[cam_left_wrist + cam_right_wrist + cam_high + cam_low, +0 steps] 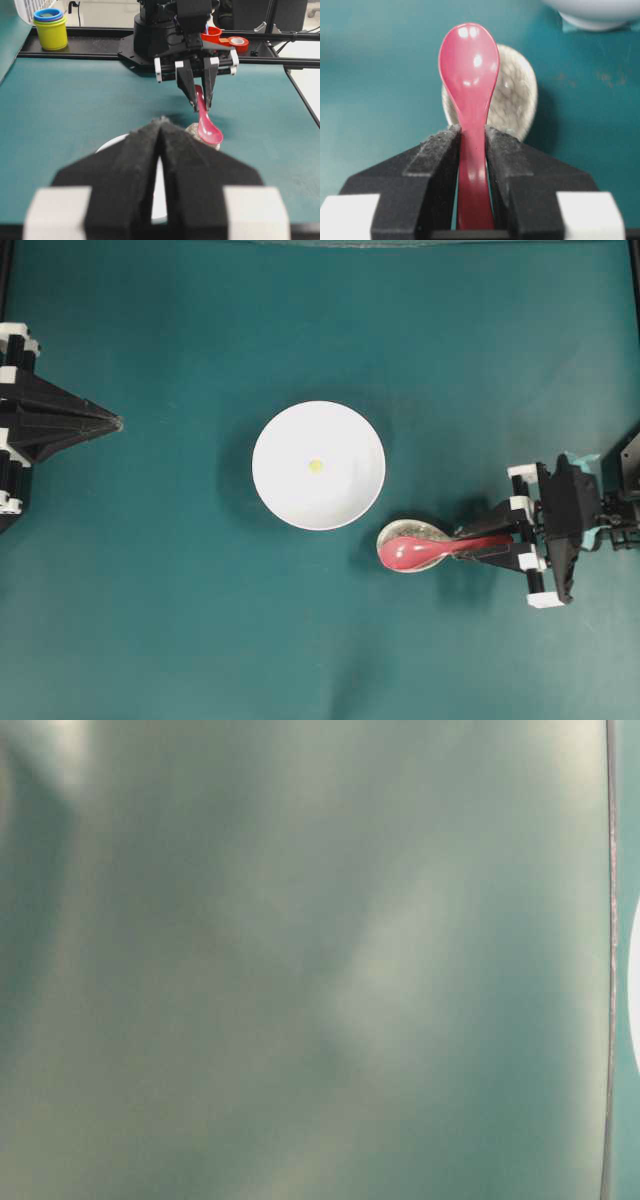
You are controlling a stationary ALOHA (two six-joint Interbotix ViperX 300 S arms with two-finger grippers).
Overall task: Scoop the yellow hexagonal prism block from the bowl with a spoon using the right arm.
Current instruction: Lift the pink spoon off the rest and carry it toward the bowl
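Right wrist view is showing the right gripper (472, 145) clamping the spoon (470, 85) handle above the spoon rest (515, 95), while the left gripper (161, 130) is resting clenched.

No readable writing anywhere here. The bowl (318, 466) is plain white, the spoon (469, 90) bare glossy pink. No labels, no numbers.

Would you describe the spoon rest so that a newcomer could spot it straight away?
Start at the big white bowl mid-table in the overhead view, then look just off its lower right edge. The spoon rest is the small speckled cream dish there, under the pink-red spoon that the right gripper grips; only it is mottled.
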